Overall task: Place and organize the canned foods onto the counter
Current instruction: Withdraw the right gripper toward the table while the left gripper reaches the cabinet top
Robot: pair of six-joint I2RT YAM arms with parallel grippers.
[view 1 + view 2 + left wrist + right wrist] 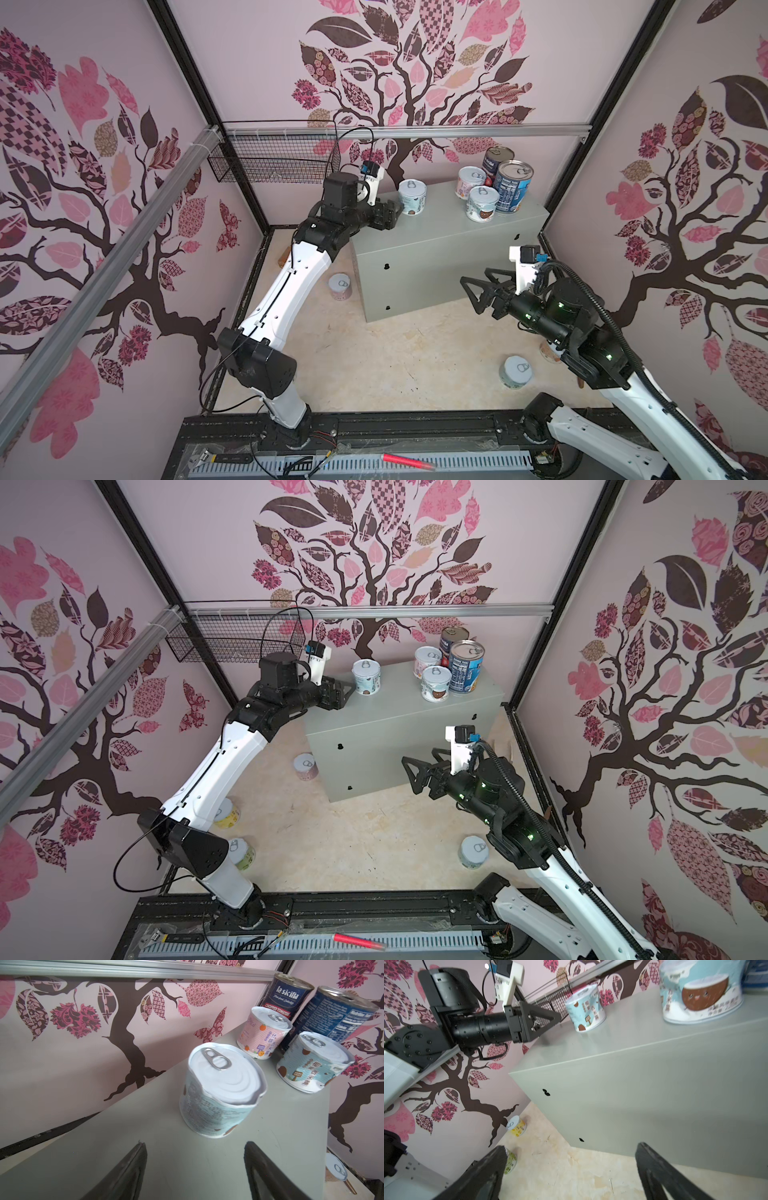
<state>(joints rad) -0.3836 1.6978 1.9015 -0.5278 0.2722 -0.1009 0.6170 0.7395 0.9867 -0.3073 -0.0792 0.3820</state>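
Five cans (482, 203) on counter (436, 220) | left claw (195, 1144) spread, empty, facing nearest can (220, 1088) | right claw (572, 1145) spread

"la sicilia" and "CHOPPED TOMATOES" are read on the tomato can (285, 999), with a script line between them too small to be made out. A nutrition table is printed on the blue can (336, 1016), but its heading is cut off and its figures are blurred. Chinese characters ending in 西米露 are printed on the pink can (264, 1034) and the pale-blue can (307, 1066).

Robot lab booth, tree-print panel walls (415, 62), aluminium rail (415, 132), plywood floor (395, 353)
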